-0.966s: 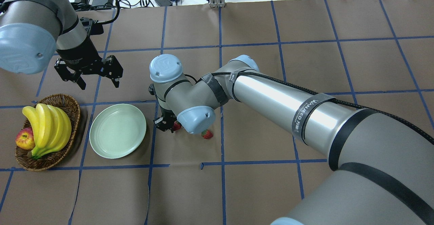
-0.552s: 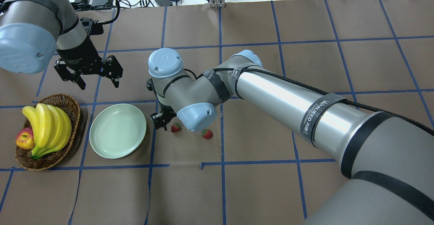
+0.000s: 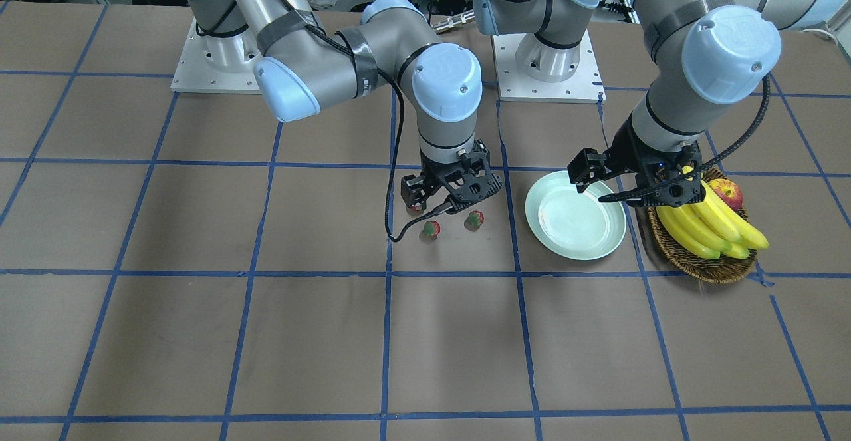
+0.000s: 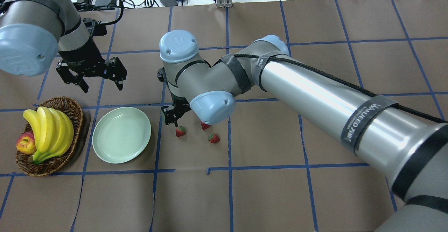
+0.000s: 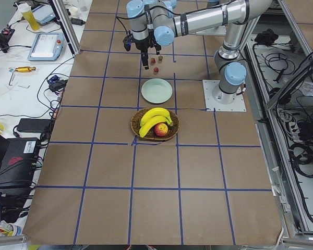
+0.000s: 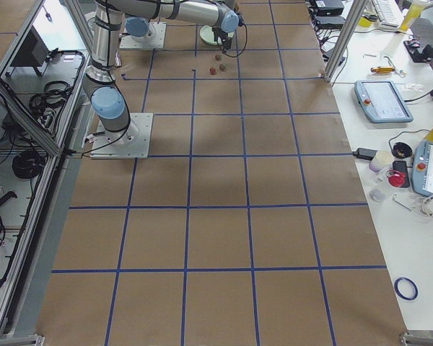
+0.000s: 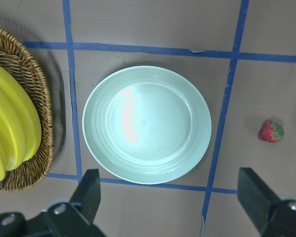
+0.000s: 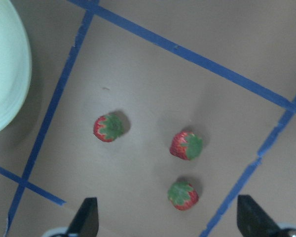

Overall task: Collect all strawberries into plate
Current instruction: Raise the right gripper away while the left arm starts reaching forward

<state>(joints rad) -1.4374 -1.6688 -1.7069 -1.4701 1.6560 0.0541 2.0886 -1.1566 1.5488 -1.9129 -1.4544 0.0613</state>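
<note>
The right gripper (image 3: pixel 451 196) hangs spread wide, holding nothing, just above three strawberries (image 8: pixel 186 145) lying on the table (image 4: pixel 266 190). The left gripper (image 4: pixel 103 84), likewise spread and holding nothing, hovers near the plate (image 4: pixel 121 134).

The right arm (image 4: pixel 308 85) is stretched far across into the left half of the overhead view. Its forearm is nearly level, and its wrist (image 4: pixel 196 81) is bent so that the right gripper (image 3: pixel 447 200) is pointed straight down. Its jaws are spread wide, and nothing is seen between the fingers (image 8: pixel 87 218) in the wrist view. The left arm (image 4: pixel 31 32) is set on its own side, with the left gripper (image 4: pixel 103 84) likewise turned downward. It appears to be held somewhat higher than the right one. Its jaws are also opened wide, and nothing is gripped between them.
</note>
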